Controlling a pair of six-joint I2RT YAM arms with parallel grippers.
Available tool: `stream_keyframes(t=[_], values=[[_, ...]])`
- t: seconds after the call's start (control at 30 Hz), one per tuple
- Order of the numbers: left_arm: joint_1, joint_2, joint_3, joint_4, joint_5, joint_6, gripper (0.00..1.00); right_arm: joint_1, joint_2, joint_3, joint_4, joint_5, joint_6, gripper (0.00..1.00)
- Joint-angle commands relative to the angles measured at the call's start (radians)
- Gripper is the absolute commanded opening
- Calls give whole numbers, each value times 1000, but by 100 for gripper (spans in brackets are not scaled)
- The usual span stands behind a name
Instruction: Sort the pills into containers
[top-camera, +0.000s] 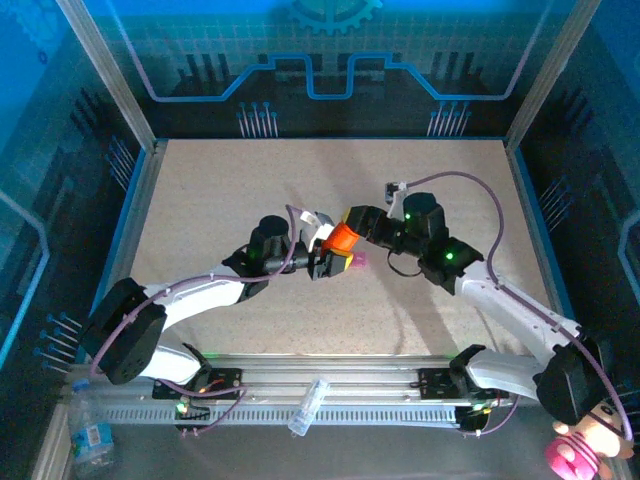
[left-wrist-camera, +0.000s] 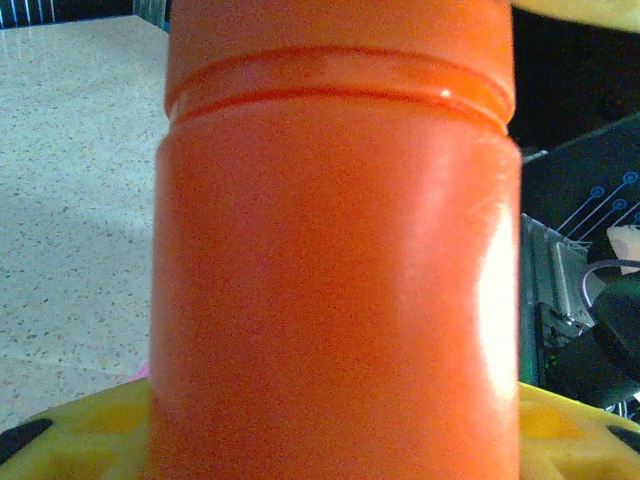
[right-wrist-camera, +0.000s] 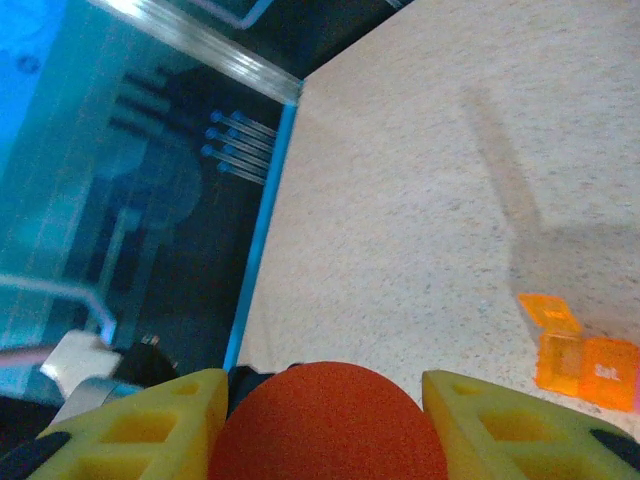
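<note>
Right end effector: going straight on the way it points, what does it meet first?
The bottle: its rounded end sits between the right end effector's fingers, so hardly any travel is left. Whether they touch it yet is unclear.

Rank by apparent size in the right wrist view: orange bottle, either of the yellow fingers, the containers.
1. orange bottle
2. yellow fingers, each nearly alike to it; both cropped, close to camera
3. containers, clearly smallest
</note>
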Motion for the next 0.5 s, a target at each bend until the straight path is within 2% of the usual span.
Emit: stream_keyframes(t=[0.0,0.1,0.17,0.2,0.27,0.3,0.37,0.43,0.47], values=[[1,7,38,17,21,-2,0,-84,43,-51,183,-284,-184,46],[1,2,44,14,27,-6,0,-164,96,-107,419,-513,-251,51],[0,1,44,10,31,-8,0,-191,142,-104,478,-602,-219,51],[1,1,46,7,31,-8,0,-194,155,-99,479,-608,-195,52],[0,0,47,1,29,-4,0,-188,145,-102,490,-576,-163,55],[1,0,47,0,27,-3,0,-185,129,-103,469,-544,-150,63],[0,0,47,-3,27,-2,0,-185,80,-101,386,-434,-123,82],[1,0,49,-6,26,2,0,-185,9,-99,256,-274,-81,91],[0,0,48,-7,25,4,0,-182,-23,-108,212,-210,-54,92]])
